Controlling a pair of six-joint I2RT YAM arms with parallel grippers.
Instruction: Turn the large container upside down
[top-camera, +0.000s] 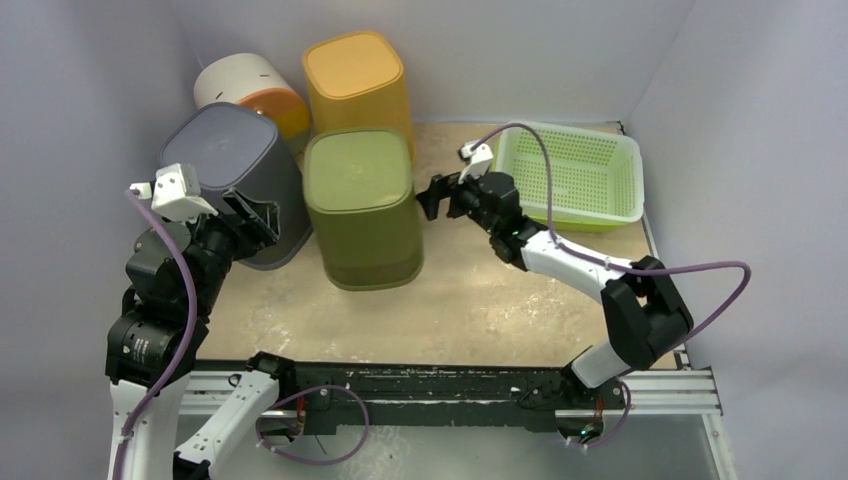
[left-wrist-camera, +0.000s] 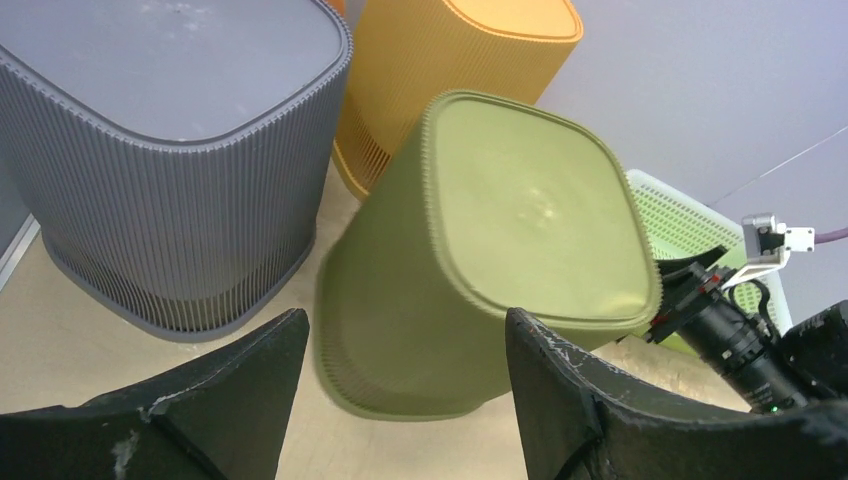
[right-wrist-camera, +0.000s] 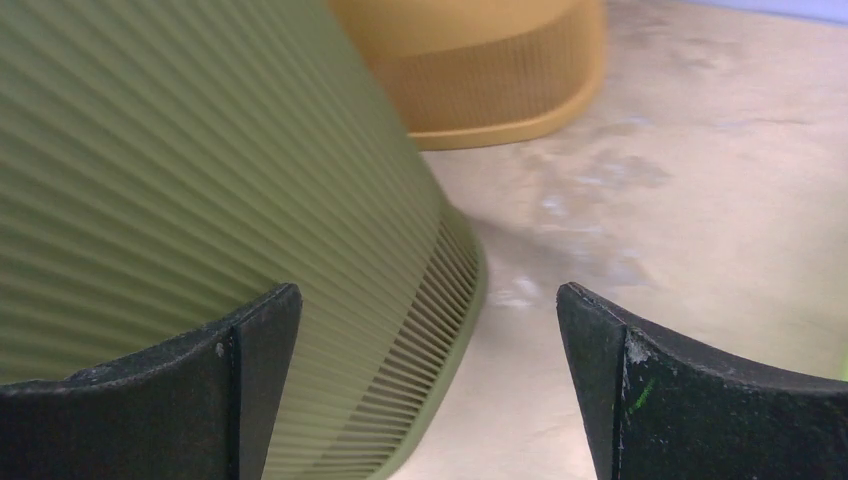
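The large olive-green ribbed container (top-camera: 360, 205) stands with its closed base up and its rim on the table, mid-table. It also shows in the left wrist view (left-wrist-camera: 500, 260), slightly blurred, and in the right wrist view (right-wrist-camera: 200, 150). My right gripper (top-camera: 432, 195) is open and empty just beside its right wall; in its own view (right-wrist-camera: 428, 295) the container's lower rim lies between the fingers without being clamped. My left gripper (top-camera: 255, 218) is open and empty, to the left of the container and in front of the grey one; its own view (left-wrist-camera: 405, 320) looks at the olive container from a distance.
A grey ribbed container (top-camera: 235, 175) stands base up at the left, close to the olive one. An orange container (top-camera: 355, 85) stands base up behind it. A white and orange canister (top-camera: 250, 90) lies at the back left. A light-green perforated basket (top-camera: 575, 175) sits at the right.
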